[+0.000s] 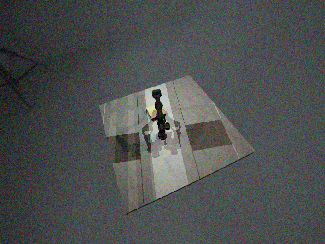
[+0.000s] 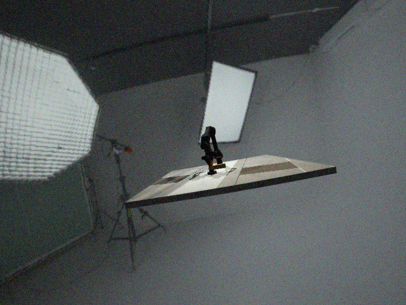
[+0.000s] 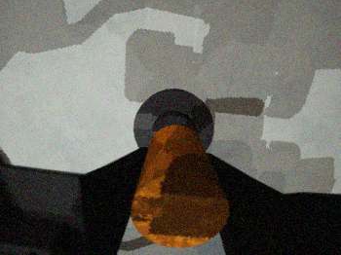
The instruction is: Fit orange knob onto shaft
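The orange knob (image 3: 182, 193) (image 2: 211, 162) stands out clearly in the wrist view, with its broad end toward the camera. My gripper (image 3: 175, 156) is shut on its sides, with one black finger at the left and one at the right. The dark round pedestal (image 3: 173, 96) (image 2: 211, 171) lies directly beyond the knob's lower end, and the knob overlaps its smaller inner ring. The silver shaft, the knob's hole and both flat sides are hidden. I cannot tell whether the knob touches the pedestal. In the top view the arm covers the knob.
A yellow-orange block (image 1: 151, 111) (image 2: 219, 166) sits at the arm's base, behind the pedestal. The square table top (image 1: 170, 168) (image 2: 193, 185) carries pale and brown patches and shadows of the arm. Light panels and a stand are in the background.
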Robot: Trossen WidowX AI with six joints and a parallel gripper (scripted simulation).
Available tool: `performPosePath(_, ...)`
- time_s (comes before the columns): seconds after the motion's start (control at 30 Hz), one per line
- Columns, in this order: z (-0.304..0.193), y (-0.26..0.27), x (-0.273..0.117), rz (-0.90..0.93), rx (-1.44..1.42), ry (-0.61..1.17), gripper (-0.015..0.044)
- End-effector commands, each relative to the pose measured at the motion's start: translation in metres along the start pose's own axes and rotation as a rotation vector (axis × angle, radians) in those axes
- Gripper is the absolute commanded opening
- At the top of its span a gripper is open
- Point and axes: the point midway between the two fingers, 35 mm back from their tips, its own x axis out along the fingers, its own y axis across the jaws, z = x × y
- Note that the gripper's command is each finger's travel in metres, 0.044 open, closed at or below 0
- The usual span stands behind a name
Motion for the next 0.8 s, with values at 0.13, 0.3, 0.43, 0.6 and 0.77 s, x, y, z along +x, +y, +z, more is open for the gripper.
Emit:
performPosePath(0.13, -0.0004, 0.0006, 0.0013, -0.002, 0.19, 0.002, 0.0)
performPosePath(0.3, -0.0004, 0.0006, 0.0027, -0.002, 0.19, 0.002, 0.0)
performPosePath(0.43, -0.0003, 0.0001, 0.0039, -0.002, 0.19, 0.002, 0.0)
performPosePath(0.6, -0.0003, -0.0002, 0.0036, -0.002, 0.19, 0.002, 0.0)
performPosePath(0.77, -0.0002, -0.0002, 0.0024, -0.002, 0.19, 0.002, 0.0)
